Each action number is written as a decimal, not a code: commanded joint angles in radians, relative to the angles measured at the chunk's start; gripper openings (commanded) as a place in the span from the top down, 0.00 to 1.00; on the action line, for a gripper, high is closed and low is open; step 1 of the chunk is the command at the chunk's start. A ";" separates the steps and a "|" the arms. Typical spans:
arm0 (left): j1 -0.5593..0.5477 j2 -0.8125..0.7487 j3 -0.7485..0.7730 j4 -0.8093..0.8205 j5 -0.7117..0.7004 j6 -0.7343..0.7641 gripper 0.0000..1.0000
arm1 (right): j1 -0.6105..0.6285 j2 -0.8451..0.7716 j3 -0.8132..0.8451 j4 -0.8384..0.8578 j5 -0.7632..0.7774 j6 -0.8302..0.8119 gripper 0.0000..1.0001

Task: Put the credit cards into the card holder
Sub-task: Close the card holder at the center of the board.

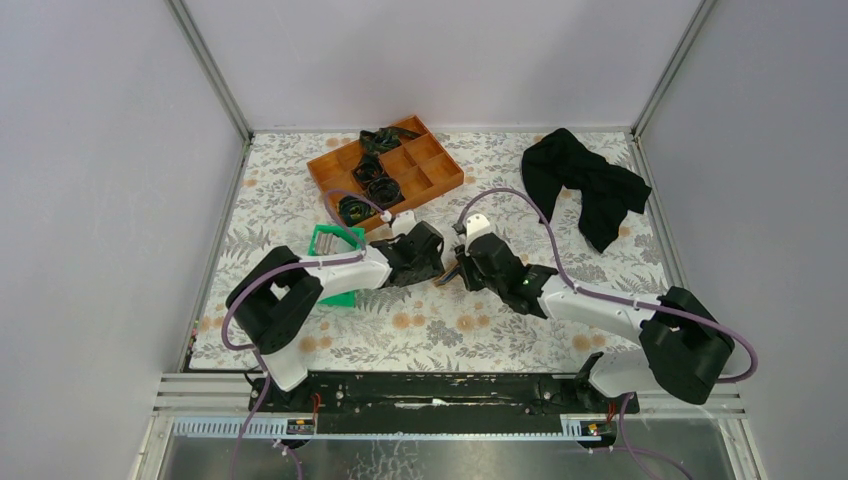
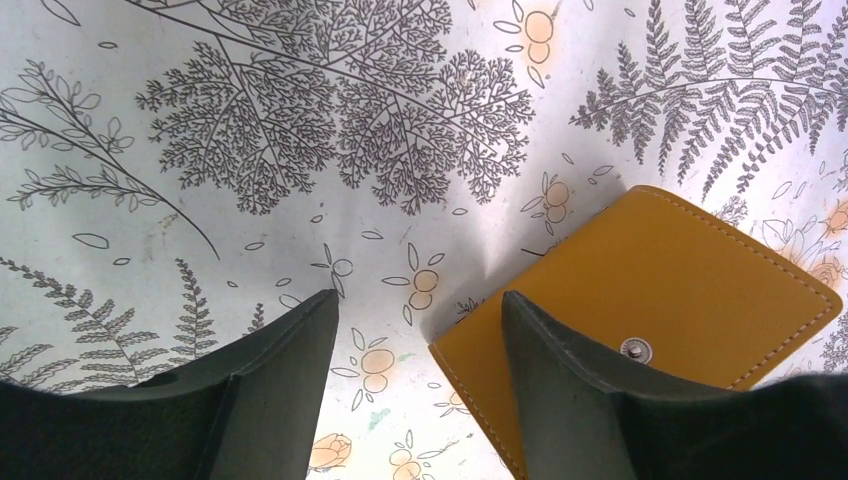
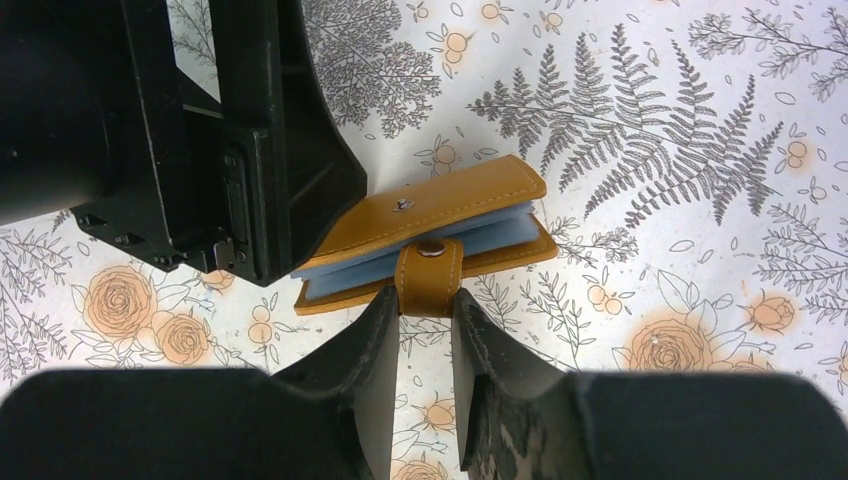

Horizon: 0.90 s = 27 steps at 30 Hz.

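Card holder (image 3: 450,205): small orange-tan folding leather-like wallet, held up by my right gripper over the middle of the cloth-covered table (image 1: 480,330). Surroundings and parts are listed largest first.

1. Table: white cloth printed with grey ferns and orange flowers.
2. Black crumpled cloth (image 1: 585,185): far right, well apart from the work.
3. Orange compartment tray (image 1: 437,172): far centre, beyond the wallet. Dark coiled items (image 1: 375,180) sit in several compartments.
4. Green plastic bin (image 1: 341,297): left, partly hidden behind my left arm. Contents not legible.
5. My left gripper (image 2: 418,300): jaws spread wide, holding nothing. One finger lies over the end of the wallet's top cover nearest my left arm, the other over bare cloth. Whether it presses down I cannot tell.
6. My right gripper (image 3: 425,305): jaws drawn in most of the way, with a fingertip against each side edge of the orange snap tab (image 3: 430,275), which fills the gap. I read this as a light pinch.
7. Pale blue-grey inner leaves (image 3: 350,265): showing along the edge that faces my right gripper, with the covers slightly ajar.
8. Snap tab: stands up across that same edge.
9. Metal stud (image 3: 403,205): on the top cover, bare, so the tab looks unfastened.
10. Credit cards: none made out in any view.

Step in hand, by my judgement: opening the holder, with no card loaded. The next move calls for drawing the tab clear and folding the cover back while my left finger steadies the body so the wallet does not slide. After that, a card has to be found.
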 commanded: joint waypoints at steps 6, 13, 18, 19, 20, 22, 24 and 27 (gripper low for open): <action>-0.033 0.099 -0.016 -0.135 0.054 0.012 0.31 | 0.007 -0.089 -0.065 0.143 0.123 0.116 0.80; -0.043 0.124 0.008 -0.146 0.057 0.028 0.31 | 0.007 -0.105 -0.100 0.157 0.176 0.205 0.81; -0.049 0.141 0.021 -0.149 0.062 0.038 0.31 | 0.007 -0.125 -0.124 0.159 0.218 0.256 0.81; -0.050 0.144 0.022 -0.149 0.062 0.039 0.31 | 0.007 -0.130 -0.130 0.159 0.228 0.266 0.82; -0.050 0.147 0.024 -0.149 0.064 0.039 0.31 | 0.007 -0.134 -0.134 0.159 0.232 0.276 0.82; -0.052 0.152 0.028 -0.149 0.065 0.043 0.31 | 0.007 -0.135 -0.140 0.155 0.238 0.294 0.81; -0.056 0.160 0.034 -0.149 0.066 0.047 0.31 | 0.007 -0.135 -0.147 0.161 0.241 0.314 0.81; -0.064 0.174 0.049 -0.149 0.069 0.053 0.31 | 0.007 -0.135 -0.155 0.164 0.244 0.341 0.81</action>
